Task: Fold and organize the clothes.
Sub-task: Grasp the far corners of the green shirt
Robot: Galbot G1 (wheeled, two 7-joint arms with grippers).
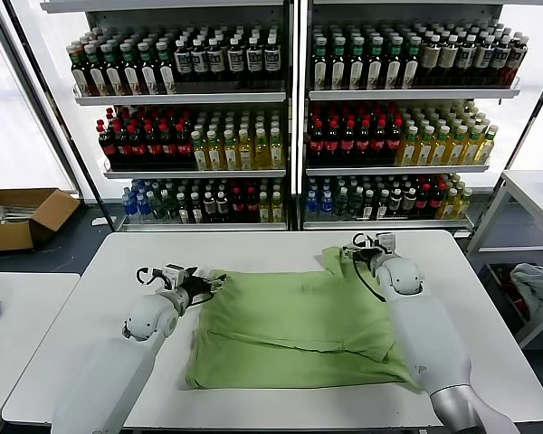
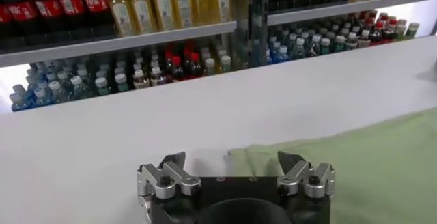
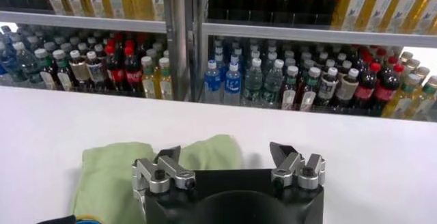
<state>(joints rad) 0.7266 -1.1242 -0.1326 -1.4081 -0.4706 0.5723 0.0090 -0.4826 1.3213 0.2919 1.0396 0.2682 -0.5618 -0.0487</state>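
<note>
From my seat, the nearest thing is the light green shirt (image 1: 294, 327), spread flat on the white desk (image 1: 100, 298) and reaching close to the near edge, its hem to the left and its top to the right. I see no buttons or print from here, so I judge it lies face down. A fold line runs across its near half, and one sleeve (image 1: 333, 262) pokes out towards the far edge, right of centre.

My left gripper (image 1: 219, 283) sits at the shirt's far hem corner, nearer the far edge than the near one. In the left wrist view its fingers (image 2: 172, 171) stand apart with only bare desk and the cloth's edge (image 2: 287, 160) ahead of them, so it is open and holding nothing. I read that placement as lined up to pinch that corner.

My right gripper (image 1: 357, 250) is farther on, just beside the sleeve near the far edge. The right wrist view shows the jaws spread wide, empty, with the sleeve's green fabric (image 3: 116, 171) lying just ahead of them. Both claws bracket the far side of the garment, which suits lifting its two ends together for a fold; I judge the folding is at an early stage.

Beyond the desk's far edge stand the shelves of bottled drinks (image 1: 290, 117).
</note>
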